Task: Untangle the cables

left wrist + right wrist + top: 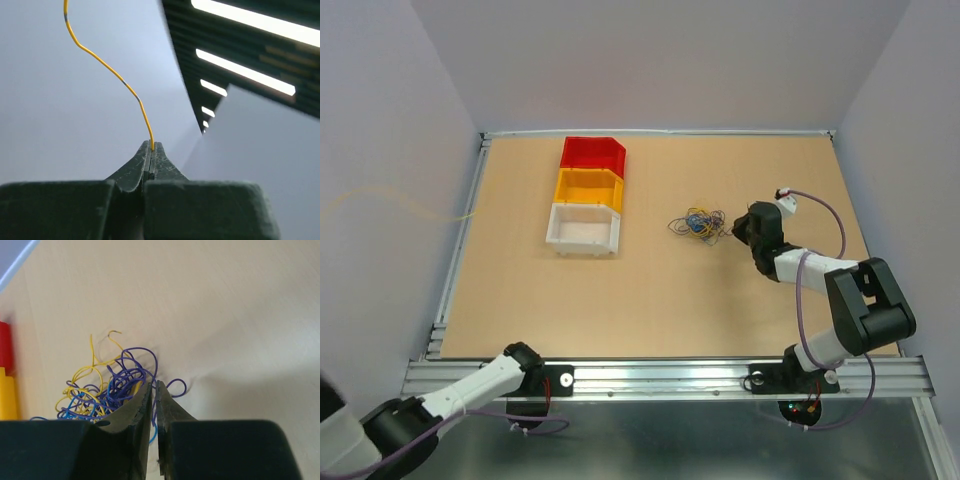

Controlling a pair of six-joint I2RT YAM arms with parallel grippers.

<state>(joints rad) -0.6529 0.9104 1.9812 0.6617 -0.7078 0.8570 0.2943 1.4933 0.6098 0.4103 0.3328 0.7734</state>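
now the cables (697,224) lie as a loose clump in the middle of the desk (650,300), touching the tips of our right hand (153,387), which reaches in from the right. its jaws stand almost together, with purple and blue strands in the thin slit; whether they are pinched we cannot tell. our left hand (151,150) is clamped on one yellow cable (105,65), well apart from the clump. the right hand is nearer, so we judge a rightward pull comes next.
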